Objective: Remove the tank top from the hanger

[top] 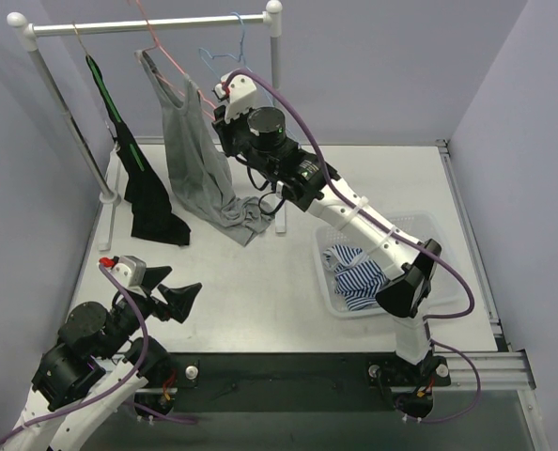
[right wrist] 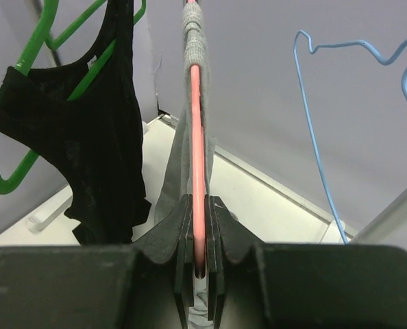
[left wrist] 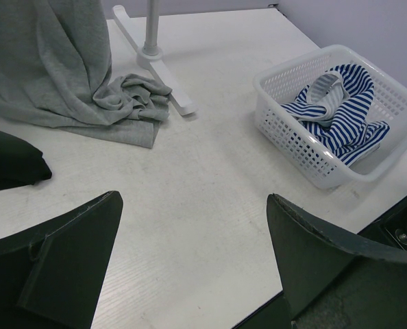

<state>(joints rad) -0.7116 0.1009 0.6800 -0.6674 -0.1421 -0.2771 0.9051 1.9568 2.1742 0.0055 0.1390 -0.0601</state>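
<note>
A grey tank top [top: 193,160] hangs from a pink hanger [top: 171,70] on the clothes rail [top: 147,25]; its hem is bunched on the table. My right gripper [top: 218,94] is shut on the right end of the pink hanger. In the right wrist view the pink hanger bar [right wrist: 197,137] runs between the closed jaws of my right gripper [right wrist: 201,205], with a grey strap [right wrist: 192,27] draped over it further up. My left gripper [top: 180,296] is open and empty low at the front left, apart from the garment [left wrist: 53,68].
A black tank top [top: 143,188] on a green hanger [right wrist: 25,164] hangs left of the grey one. An empty blue hanger [top: 227,52] hangs to the right. A white basket [top: 448,282] holds striped cloth [top: 359,272]. The rack's foot [left wrist: 155,62] rests on the table.
</note>
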